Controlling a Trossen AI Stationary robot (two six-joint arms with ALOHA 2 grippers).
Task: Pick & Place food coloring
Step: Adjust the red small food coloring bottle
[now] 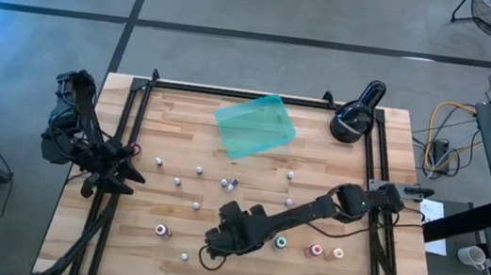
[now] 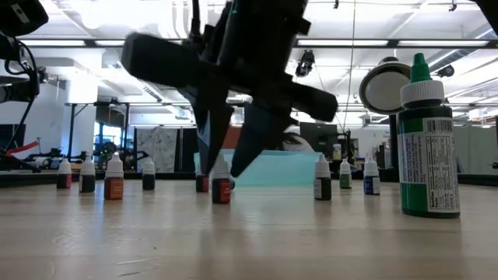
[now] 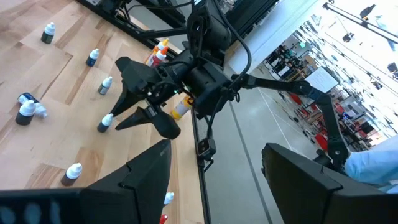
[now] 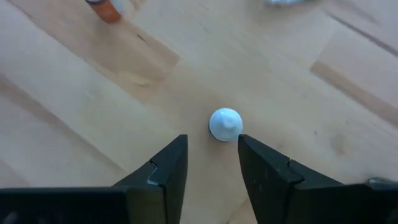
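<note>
Several small white-capped food coloring bottles (image 1: 196,205) stand scattered on the wooden table. My right gripper (image 4: 211,143) points down near the table's front middle (image 1: 209,252). It is open. One upright bottle (image 4: 225,124) stands just beyond its fingertips, in line with the gap and a little nearer one finger. In the low view this bottle (image 2: 222,189), with dark red contents, stands on its base below the two fingers. I see no touch. My left gripper (image 1: 131,177) waits open at the table's left edge.
A translucent teal tray (image 1: 255,125) lies at the far middle, and a black round lamp-like device (image 1: 358,114) stands at the far right. Teal, pink and yellow bottles (image 1: 315,250) stand right of my right gripper. A green bottle (image 2: 426,148) stands close to the low camera. Black frame rails (image 1: 126,141) run along the table's sides.
</note>
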